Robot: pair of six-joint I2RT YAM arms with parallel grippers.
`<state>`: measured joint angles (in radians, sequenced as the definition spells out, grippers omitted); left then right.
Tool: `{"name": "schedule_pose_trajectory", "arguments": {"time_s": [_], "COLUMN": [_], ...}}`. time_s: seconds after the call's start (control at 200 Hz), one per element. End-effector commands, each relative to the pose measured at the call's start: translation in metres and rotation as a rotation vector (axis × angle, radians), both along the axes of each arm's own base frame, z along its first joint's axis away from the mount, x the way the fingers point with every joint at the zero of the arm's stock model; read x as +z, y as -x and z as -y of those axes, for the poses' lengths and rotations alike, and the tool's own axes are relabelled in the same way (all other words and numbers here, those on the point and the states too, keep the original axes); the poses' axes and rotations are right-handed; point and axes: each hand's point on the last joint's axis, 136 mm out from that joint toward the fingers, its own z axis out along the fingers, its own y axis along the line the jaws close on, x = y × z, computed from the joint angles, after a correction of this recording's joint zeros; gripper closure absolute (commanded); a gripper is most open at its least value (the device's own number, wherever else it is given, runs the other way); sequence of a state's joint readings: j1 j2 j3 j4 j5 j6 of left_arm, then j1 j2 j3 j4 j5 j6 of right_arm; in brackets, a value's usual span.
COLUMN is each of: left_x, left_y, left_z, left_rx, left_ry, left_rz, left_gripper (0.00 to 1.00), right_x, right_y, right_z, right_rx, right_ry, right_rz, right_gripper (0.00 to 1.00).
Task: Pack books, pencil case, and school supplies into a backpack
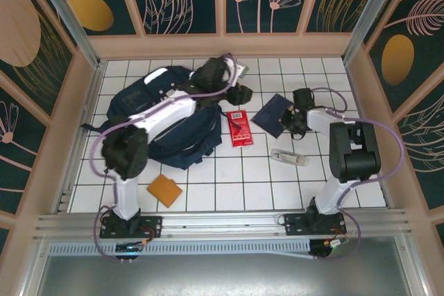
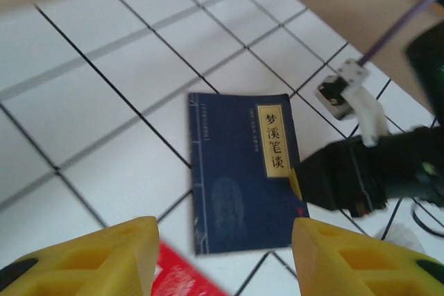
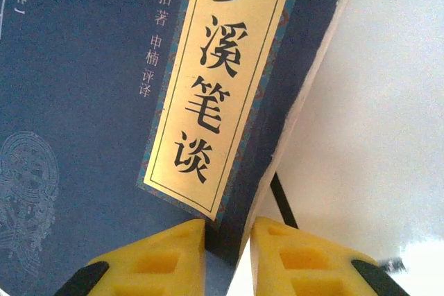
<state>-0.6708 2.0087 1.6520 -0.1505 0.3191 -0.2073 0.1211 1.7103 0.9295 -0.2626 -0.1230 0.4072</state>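
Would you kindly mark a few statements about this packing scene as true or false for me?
1. The right gripper is closed on an edge of the book. True.
2. The orange pad is inside the backpack. False: it lies on the table, near the left arm's base.
3. The left gripper is open and empty. True.
4. The red rectangle lies on top of the book. False: it lies on the table, between the backpack and the book.
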Motion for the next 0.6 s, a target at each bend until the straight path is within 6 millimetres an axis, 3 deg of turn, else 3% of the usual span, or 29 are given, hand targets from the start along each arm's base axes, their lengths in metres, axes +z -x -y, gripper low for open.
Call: {"name": "schedule_pose_trajectory", "arguments": {"time_s": [0.0, 0.095, 0.265, 0.591], "left_x": [-0.042, -0.079, -0.113, -0.178], "left_y": [0.006, 0.013, 0.024, 0.028], "left_z": [0.028, 0.045, 0.058, 0.053], "left_rx": [0.068, 0.075, 0.069, 0.154], "left_ry": [-0.031, -0.054, -0.096, -0.198], "left_rz": [-0.207, -0.328, -0.402, -0.52], "left_gripper": [0.47, 0.46, 0.45, 0.44], "right_x": [-0.009, -0.005, 0.001, -0.002], "right_y": [0.034, 0.037, 0.033, 0.036], "right_z": [0.001, 0.002, -0.004, -0.004], "right_rx": [0.111, 0.111, 0.147, 0.168], "right_ry": [-0.055, -0.146, -0.196, -0.196], "right_rz": [-0.063, -0.046, -0.033, -0.037], "right_gripper": [0.73, 0.73, 0.74, 0.77]}}
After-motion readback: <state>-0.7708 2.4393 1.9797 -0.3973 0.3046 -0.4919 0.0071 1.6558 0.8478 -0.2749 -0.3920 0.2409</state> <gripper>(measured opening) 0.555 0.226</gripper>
